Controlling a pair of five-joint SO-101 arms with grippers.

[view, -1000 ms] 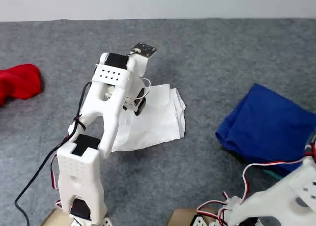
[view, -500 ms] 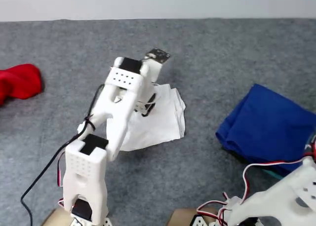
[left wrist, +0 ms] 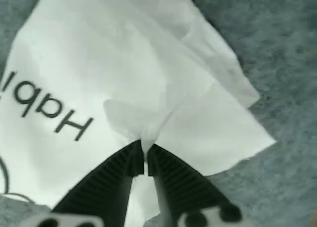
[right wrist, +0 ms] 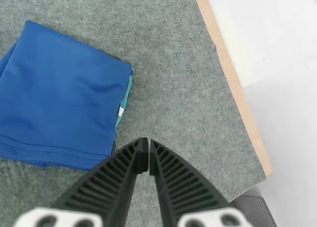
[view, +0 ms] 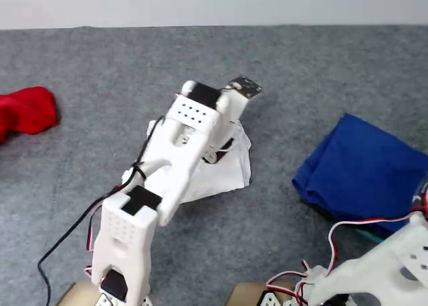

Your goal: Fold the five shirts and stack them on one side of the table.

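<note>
Nearest me, my right arm (view: 391, 266) is held up high at the table's front right corner. The right gripper (right wrist: 147, 145) hangs over bare grey mat (right wrist: 173, 63), fingers pressed together with nothing between them. Just beyond its tips lies the blue shirt (right wrist: 54, 98), folded flat. A teal shirt (right wrist: 126, 95) lies under it, only a thin edge peeking out at one side. The mat's wooden edge (right wrist: 233, 83) runs past close by, so this stack is on the table's right side, near the edge.

My left arm (view: 167, 179) stretches from the front left out toward the middle of the table. Its wrist is over the white shirt (view: 227, 172). The left gripper (left wrist: 141, 150) has its fingers clamped on a small ridge of that shirt's cloth — the fabric puckers up to the tips and creases fan away from them. The shirt is in the middle of the mat, partly folded. Layered edges show on the side toward the blue shirt, and dark lettering shows on the upper layer. White and blue are apart, with a strip of mat between them.

Farther left, at the picture's edge and well apart from the rest, the red shirt (view: 27, 110) is a crumpled heap — unfolded. Beyond everything, the mat ends at a pale wall (view: 214, 5).
</note>
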